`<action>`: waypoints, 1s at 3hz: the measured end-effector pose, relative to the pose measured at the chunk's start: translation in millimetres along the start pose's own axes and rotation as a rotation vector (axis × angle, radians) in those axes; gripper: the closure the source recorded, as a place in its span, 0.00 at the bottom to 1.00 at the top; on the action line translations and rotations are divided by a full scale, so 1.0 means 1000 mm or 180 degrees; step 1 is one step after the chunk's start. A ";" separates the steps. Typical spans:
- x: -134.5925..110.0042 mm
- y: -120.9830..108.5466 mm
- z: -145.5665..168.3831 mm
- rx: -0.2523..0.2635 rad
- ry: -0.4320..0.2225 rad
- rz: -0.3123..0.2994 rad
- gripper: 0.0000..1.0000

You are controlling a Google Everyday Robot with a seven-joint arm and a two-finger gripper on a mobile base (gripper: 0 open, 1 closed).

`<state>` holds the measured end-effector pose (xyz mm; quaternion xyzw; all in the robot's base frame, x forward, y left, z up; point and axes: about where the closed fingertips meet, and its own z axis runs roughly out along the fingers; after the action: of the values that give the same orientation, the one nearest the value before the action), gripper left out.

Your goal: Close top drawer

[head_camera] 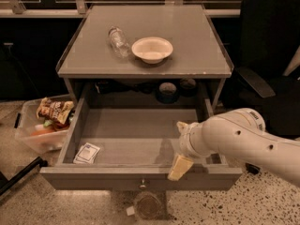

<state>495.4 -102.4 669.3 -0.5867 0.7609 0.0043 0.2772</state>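
My white arm (234, 137) reaches in from the right, bent over the front right corner of the top drawer (136, 135). My pincer (179, 168) points down at the drawer's front rim. It is wide open, but I cannot tell whether it is moving. The drawer stands pulled far out, with a small white packet (87, 153) in its front left corner. A bowl (152, 49) and a lying bottle (118, 41) rest on the cabinet top (197, 36). A snack bin (28, 130) sits on the floor at left.
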 end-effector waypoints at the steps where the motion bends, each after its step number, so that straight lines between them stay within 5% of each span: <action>1: -0.004 -0.008 0.004 0.0065 -0.0092 0.0022 0.39; 3: -0.011 -0.014 0.004 0.0128 -0.0163 0.0023 0.86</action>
<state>511.7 -95.9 674.9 -0.5779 0.7556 0.0050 0.3083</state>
